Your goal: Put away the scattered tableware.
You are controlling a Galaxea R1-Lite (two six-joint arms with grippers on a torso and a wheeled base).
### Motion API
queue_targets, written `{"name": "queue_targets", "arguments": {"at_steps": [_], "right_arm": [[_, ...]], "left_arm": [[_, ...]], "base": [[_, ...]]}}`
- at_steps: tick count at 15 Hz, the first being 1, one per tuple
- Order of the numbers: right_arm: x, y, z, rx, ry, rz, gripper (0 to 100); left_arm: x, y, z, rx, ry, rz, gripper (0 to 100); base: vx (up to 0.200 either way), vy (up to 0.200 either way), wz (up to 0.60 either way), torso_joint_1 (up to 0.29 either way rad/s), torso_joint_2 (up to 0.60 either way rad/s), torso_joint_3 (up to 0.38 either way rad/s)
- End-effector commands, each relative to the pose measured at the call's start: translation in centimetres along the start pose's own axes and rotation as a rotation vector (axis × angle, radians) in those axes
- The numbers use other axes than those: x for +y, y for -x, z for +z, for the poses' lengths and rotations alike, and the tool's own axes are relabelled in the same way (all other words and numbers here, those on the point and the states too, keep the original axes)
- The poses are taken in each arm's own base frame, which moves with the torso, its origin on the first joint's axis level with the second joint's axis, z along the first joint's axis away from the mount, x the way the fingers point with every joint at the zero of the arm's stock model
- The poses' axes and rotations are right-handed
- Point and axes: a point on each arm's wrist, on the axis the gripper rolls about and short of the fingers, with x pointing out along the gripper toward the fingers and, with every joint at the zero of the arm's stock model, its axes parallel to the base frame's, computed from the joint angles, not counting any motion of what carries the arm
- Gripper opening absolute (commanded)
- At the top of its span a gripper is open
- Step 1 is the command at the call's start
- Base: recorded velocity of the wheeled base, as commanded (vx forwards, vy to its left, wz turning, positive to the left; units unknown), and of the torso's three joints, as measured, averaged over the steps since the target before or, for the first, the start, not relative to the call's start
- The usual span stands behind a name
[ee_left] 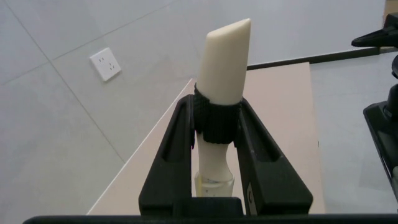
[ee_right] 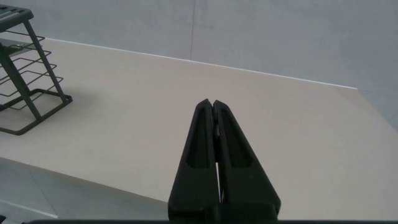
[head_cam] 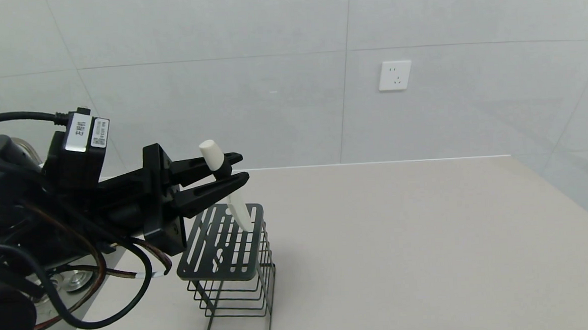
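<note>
So the left gripper (head_cam: 243,167) sits in the left-middle of the head view, and its jaws are clamped on a white utensil (head_cam: 212,153). It's a long thing with a chunky rounded end sticking up above the jaws and a flatter, narrower part hanging below them, tilted a bit so the low end leans toward the right of the frame. That low end comes down onto the far right corner of the black wire rack (head_cam: 218,275), right at the slotted top plate. It looks like it's poking into one of the slots, but from this angle I honestly can't tell if it's in or just touching the plate. The left wrist view shows the same grip up close: the utensil (ee_left: 227,56) is pinched between the two black fingers (ee_left: 171,149), with a dark band around it where they hold it. The rack stands on the beige tabletop (head_cam: 404,250) in the lower left-centre of the head view, near the tabletop's left edge. The right gripper (ee_right: 213,106) has its jaws pressed together with nothing between them, hanging over the tabletop well apart from the rack (ee_right: 12,14). There's a white wall socket (head_cam: 395,75) on the grey tiled wall in the upper right-centre of the head view.
</note>
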Motion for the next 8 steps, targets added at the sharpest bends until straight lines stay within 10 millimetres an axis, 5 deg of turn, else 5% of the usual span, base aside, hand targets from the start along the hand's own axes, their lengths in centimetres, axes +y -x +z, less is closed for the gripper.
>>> {"name": "queue_targets", "arguments": {"at_steps": [1, 8], "right_arm": [[0.00, -0.01, 0.01, 0.001, 0.000, 0.000, 0], [0.00, -0.01, 0.01, 0.001, 0.000, 0.000, 0]], "left_arm": [[0.16, -0.12, -0.64, 0.015, 0.005, 0.001, 0], [0.26, -0.21, -0.93, 0.021, -0.024, -0.002, 0]], "base": [[0.000, 0.000, 0.00, 0.000, 0.00, 0.000], [0.000, 0.000, 0.00, 0.000, 0.00, 0.000]]}}
